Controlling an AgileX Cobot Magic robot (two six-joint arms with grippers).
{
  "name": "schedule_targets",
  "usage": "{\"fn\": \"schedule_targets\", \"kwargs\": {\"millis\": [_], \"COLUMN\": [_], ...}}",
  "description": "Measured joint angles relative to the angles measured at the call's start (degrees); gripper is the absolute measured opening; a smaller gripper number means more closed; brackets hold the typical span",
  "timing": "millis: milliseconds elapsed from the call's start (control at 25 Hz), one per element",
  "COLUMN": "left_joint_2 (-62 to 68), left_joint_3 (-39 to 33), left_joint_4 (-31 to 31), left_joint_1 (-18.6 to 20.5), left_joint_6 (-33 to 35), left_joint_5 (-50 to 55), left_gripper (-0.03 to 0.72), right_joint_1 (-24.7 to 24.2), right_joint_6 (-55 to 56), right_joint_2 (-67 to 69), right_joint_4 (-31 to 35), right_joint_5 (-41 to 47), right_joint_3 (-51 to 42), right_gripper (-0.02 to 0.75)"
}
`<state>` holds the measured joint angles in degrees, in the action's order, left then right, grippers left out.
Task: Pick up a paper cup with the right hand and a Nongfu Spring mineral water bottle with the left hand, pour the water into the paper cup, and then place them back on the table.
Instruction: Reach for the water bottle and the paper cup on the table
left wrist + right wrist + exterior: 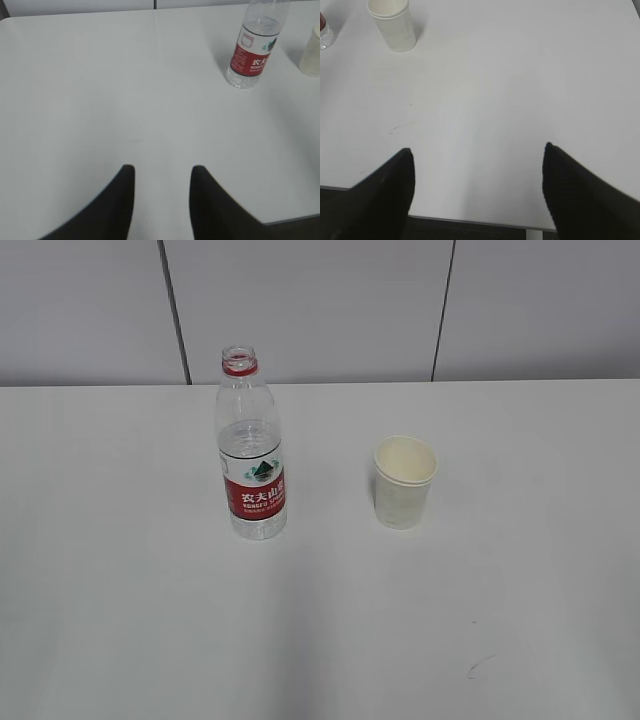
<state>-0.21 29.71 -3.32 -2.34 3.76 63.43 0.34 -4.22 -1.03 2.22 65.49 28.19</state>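
Tall clear plastic Nongfu Spring mineral water bottle (251,450) with red neck ring and red-and-white label is standing upright on the large plain white desk (130,610), left of centre in the exterior view. Cap is off; mouth is open, which suits a pour with no unscrewing step. Clear colourless water (249,440) is sitting at roughly shoulder level above the label.

Small cream-white tapered paper cup (404,482) with rolled rim is standing upright to the bottle's right, well apart from it, looking empty. A faint line under the rim may mean two nested cups; cannot tell. The spacing is likely giving each arm its own clear approach, bottle on the left arm's side, cup on the right's.

Neither arm is showing in the exterior view. Left wrist view: black left hand (162,172) is hovering well up at the near edge, jaws apart with nothing between them, bottle far ahead and to the right. Right wrist view: black right hand (477,150) is hovering by the desk edge, jaws spread wide and holding nothing, cup far ahead at upper left. No step of the task looks begun.

Materials: bottle wall is thin, ribbed near the base, probably yielding under squeeze. Cup paper is matte, light, easily tipped or crushed. Desk surface is smooth, bearing a small dark scuff mark (478,668) at near right.
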Motion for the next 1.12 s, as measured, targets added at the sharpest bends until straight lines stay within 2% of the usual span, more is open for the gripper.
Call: {"fn": "schedule_targets", "kwargs": {"millis": [880,1120], "left_joint_2": [0.0,0.0], "left_joint_3": [0.0,0.0], "left_joint_4": [0.0,0.0], "left_joint_1": [0.0,0.0], "left_joint_6": [0.0,0.0], "left_joint_5": [0.0,0.0], "left_gripper": [0.24,0.24], "right_joint_1": [0.0,0.0], "right_joint_6": [0.0,0.0], "right_joint_2": [0.0,0.0], "right_joint_4": [0.0,0.0], "right_joint_5": [-0.69,-3.93], "right_joint_3": [0.54,1.04], "right_gripper": [0.587,0.587]}}
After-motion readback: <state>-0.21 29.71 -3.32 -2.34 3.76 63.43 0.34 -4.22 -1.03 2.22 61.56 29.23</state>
